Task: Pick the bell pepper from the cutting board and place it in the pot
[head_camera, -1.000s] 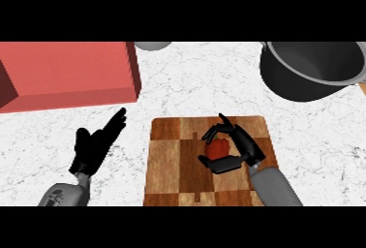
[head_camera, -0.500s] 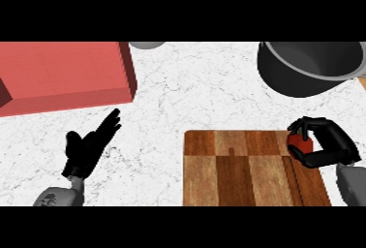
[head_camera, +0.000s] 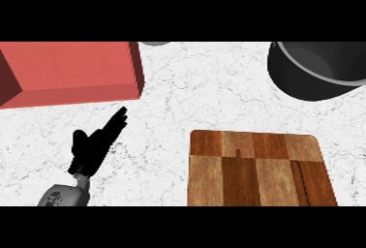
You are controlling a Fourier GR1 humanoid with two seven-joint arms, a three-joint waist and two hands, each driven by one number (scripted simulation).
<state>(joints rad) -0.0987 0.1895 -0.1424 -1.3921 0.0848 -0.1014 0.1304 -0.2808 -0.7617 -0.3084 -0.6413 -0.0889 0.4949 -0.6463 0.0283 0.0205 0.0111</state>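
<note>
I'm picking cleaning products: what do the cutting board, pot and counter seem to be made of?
Cutting board: wood, going by its brown grained strips.
Pot: probably dark grey metal, smooth and matte.
Counter: white with fine grey veins, like marble or a similar stone.

The counter (head_camera: 214, 92) is white marble with thin grey veins. The box (head_camera: 68, 70) is red with a darker shaded side. The pot (head_camera: 318, 70) is dark grey. The cutting board (head_camera: 253, 169) shows light and dark brown wooden strips. The left hand (head_camera: 97, 143) is black, on a grey forearm (head_camera: 63, 196).
</note>
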